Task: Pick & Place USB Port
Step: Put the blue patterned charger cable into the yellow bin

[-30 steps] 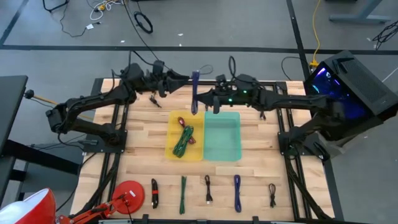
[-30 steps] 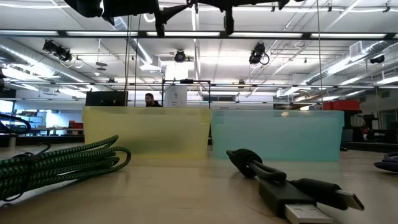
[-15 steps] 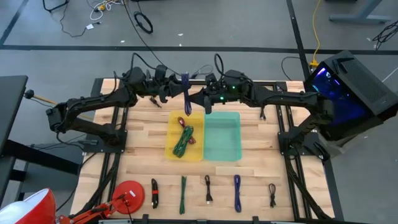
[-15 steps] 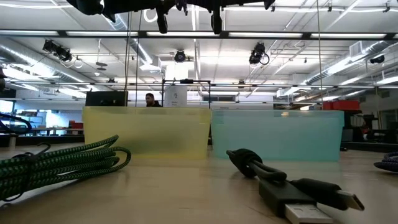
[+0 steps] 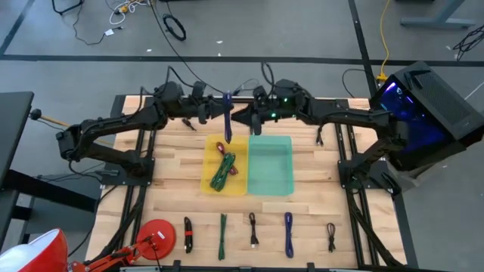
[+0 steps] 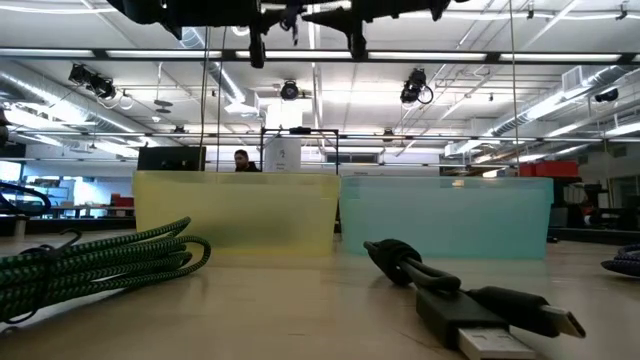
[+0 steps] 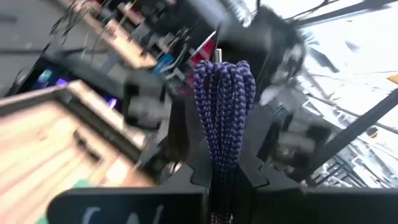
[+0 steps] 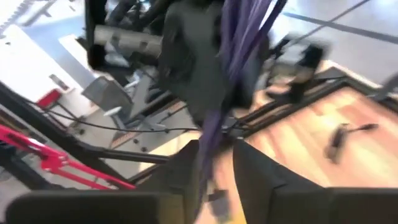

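A light butcher-block wooden bench stood on a grey concrete floor strewn with black cables. Beyond the bench, an open workshop hall stretched under long ceiling light strips, silver ducts, and a distant person.

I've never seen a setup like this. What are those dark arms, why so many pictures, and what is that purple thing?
It is a robot with two dark arms at a wooden table. One camera looks straight down, one sits at table height, and one rides on each wrist. The left gripper and the right gripper meet above the table's far edge, the left gripping a bundled purple cable as the right opens to let it go; the wrist views show it between each arm's fingers. Below are a yellow bin holding a green cable and a red cable, and an empty teal bin. More cables lie along the near edge.
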Tool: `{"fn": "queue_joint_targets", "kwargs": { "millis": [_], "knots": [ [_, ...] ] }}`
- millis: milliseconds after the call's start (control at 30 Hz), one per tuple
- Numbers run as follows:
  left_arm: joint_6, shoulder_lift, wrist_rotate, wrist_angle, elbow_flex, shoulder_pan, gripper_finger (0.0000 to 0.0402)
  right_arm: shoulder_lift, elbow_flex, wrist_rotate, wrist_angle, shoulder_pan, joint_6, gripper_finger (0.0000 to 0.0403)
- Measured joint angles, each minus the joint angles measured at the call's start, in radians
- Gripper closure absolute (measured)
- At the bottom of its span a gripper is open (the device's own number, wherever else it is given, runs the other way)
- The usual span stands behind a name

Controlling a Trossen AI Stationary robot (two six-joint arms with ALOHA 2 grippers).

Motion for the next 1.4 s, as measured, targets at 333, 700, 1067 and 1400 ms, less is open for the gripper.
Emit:
{"fn": "queue_joint_targets", "kwargs": {
  "millis": [333, 700, 1067, 1400],
  "knots": [
    [-0.004, -0.013, -0.17, -0.379, -0.001, -0.112, 0.0379, -0.12, 0.001, 0.063, -0.252, -0.167, -0.144, 0.0256],
    [-0.194, 0.0, -0.491, -0.595, -0.001, -0.296, 0.0379, -0.225, 0.001, 0.074, -0.32, -0.285, -0.261, 0.0261],
    [-0.447, 0.131, -0.664, -0.612, 0.0, -0.411, 0.0379, -0.228, 0.001, 0.059, -0.373, -0.286, -0.368, 0.0262],
    [-0.549, 0.277, -0.633, -0.618, -0.001, -0.417, 0.0379, -0.228, 0.001, 0.012, -0.435, -0.286, -0.449, 0.0262]
  ]
}}
